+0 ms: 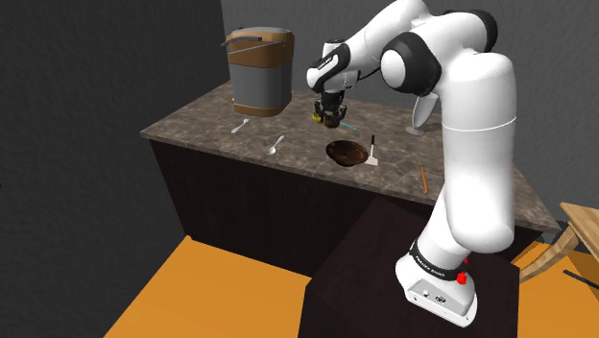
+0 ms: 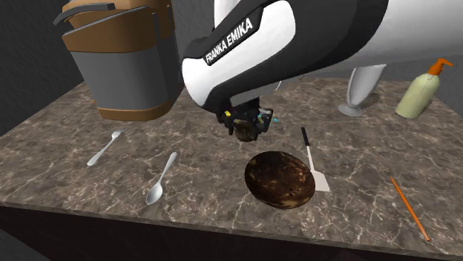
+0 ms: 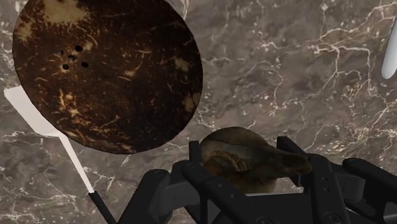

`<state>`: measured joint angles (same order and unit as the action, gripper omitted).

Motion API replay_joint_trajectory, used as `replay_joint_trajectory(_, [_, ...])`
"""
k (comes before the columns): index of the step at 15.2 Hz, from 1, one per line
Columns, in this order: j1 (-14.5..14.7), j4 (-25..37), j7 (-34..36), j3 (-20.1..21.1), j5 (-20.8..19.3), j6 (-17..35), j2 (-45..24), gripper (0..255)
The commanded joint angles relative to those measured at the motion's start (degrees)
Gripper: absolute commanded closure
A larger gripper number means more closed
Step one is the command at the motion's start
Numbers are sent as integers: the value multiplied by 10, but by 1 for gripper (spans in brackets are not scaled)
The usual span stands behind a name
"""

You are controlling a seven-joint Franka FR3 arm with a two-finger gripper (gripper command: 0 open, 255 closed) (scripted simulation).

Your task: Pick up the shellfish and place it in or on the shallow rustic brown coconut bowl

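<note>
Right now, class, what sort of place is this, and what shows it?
Likely a kitchen: a brown marbled stone counter, a grey spoon and a pale green pump bottle with orange top.

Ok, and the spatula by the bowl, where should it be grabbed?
Probably the black handle of the spatula, from straight above, clamping across its width: it lies flat on the counter, and the white blade sits beside the bowl.

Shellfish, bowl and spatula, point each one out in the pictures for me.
shellfish (image 3: 245,158), wrist view, on its brown shell.
bowl (image 2: 280,180), second exterior view, on its bare inside.
spatula (image 2: 320,180), second exterior view, on its white blade.
</note>
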<state>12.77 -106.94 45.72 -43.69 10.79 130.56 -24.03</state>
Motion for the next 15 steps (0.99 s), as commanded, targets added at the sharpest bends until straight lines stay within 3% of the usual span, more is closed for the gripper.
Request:
replay_joint_trajectory(1, [29,-68,11,-24,-33,25,52,255])
replay_joint_trajectory(5, [77,-178,53,-72,-122,61,152,255])
replay_joint_trajectory(8, [98,-256,115,-101,-233,74,249,255])
replay_joint_trajectory(10, [93,-246,105,-93,-209,78,228,255])
replay_joint_trajectory(11, [93,-246,105,-93,-209,78,228,0])
replay_joint_trajectory(13, [48,-220,-209,-85,-49,91,168,0])
replay_joint_trajectory(15, [-52,-159,-492,-16,83,50,100,0])
